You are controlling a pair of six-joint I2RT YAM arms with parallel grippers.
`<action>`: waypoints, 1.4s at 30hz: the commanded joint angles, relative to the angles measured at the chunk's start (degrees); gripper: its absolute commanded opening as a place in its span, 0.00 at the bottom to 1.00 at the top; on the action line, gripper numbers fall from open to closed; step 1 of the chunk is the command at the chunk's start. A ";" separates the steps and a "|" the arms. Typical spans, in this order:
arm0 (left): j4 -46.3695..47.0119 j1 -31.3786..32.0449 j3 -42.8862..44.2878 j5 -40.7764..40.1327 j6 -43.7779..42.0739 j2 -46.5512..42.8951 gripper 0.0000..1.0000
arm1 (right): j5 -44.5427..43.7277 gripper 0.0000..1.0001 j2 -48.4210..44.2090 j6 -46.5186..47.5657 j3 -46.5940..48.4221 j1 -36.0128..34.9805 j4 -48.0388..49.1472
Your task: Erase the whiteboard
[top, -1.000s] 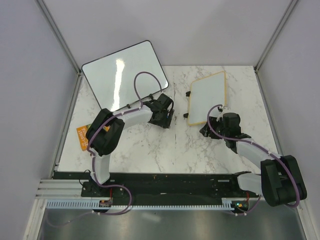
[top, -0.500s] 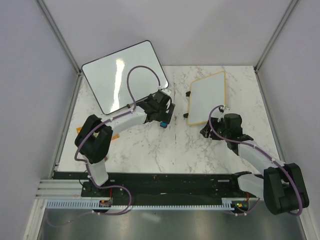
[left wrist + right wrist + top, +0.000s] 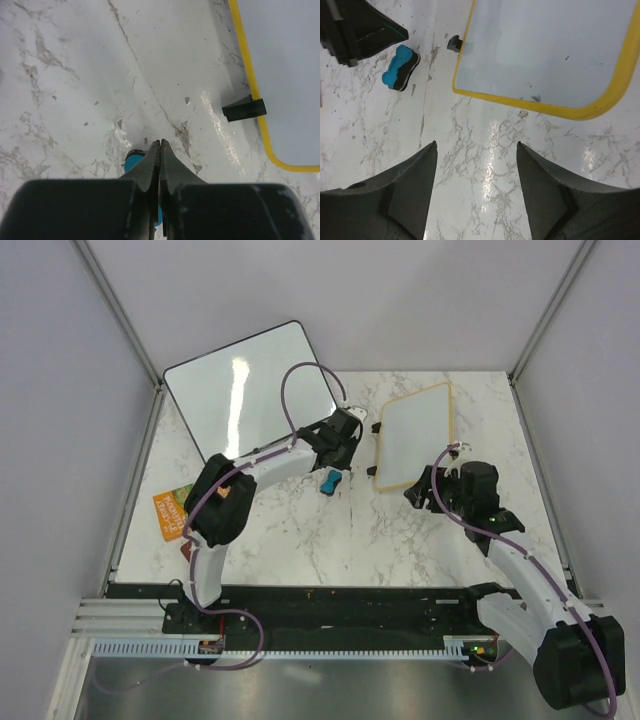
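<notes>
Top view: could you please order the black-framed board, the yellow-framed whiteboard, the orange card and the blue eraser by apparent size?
Largest to smallest:
1. black-framed board
2. yellow-framed whiteboard
3. orange card, though the left arm partly hides it
4. blue eraser

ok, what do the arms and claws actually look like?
Left arm and right arm: white links, black joint housings, a purple cable looped along each. Left claw and right claw: black, tapered fingers. No markings visible.
</notes>
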State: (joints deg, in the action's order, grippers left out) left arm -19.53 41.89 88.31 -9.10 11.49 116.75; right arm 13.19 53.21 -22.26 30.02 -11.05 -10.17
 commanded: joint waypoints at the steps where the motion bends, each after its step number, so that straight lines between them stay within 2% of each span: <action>1: -2.62 0.38 7.65 4.43 -1.64 5.06 0.02 | -1.15 0.73 -3.98 0.99 3.73 -0.11 -5.64; 11: -5.08 1.35 16.10 17.45 -2.35 13.85 0.02 | -4.05 0.84 -12.43 1.25 10.22 -0.20 -11.53; 20: -5.87 2.58 20.58 25.18 -0.94 18.51 0.02 | -5.19 0.86 -15.51 0.82 13.92 -0.20 -13.82; 27: -5.96 3.20 30.15 31.32 1.34 23.52 0.02 | -5.89 0.86 -15.15 1.61 13.31 -0.11 -14.17; 32: -5.52 3.20 32.36 34.85 2.84 25.54 0.02 | -6.69 0.86 -14.98 2.13 12.96 -0.20 -14.35; 35: -5.34 3.11 30.97 32.23 3.10 24.85 0.02 | -6.69 0.86 -14.89 2.31 12.78 -0.20 -14.26; 42: -4.03 1.62 19.89 12.21 3.02 15.98 0.02 | -6.60 0.86 -14.98 2.49 12.17 -0.20 -14.26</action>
State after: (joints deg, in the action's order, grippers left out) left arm -24.47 44.64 113.69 15.42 13.37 139.11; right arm 7.40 38.35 -20.71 41.93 -11.05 -24.53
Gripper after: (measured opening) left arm 0.022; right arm 0.863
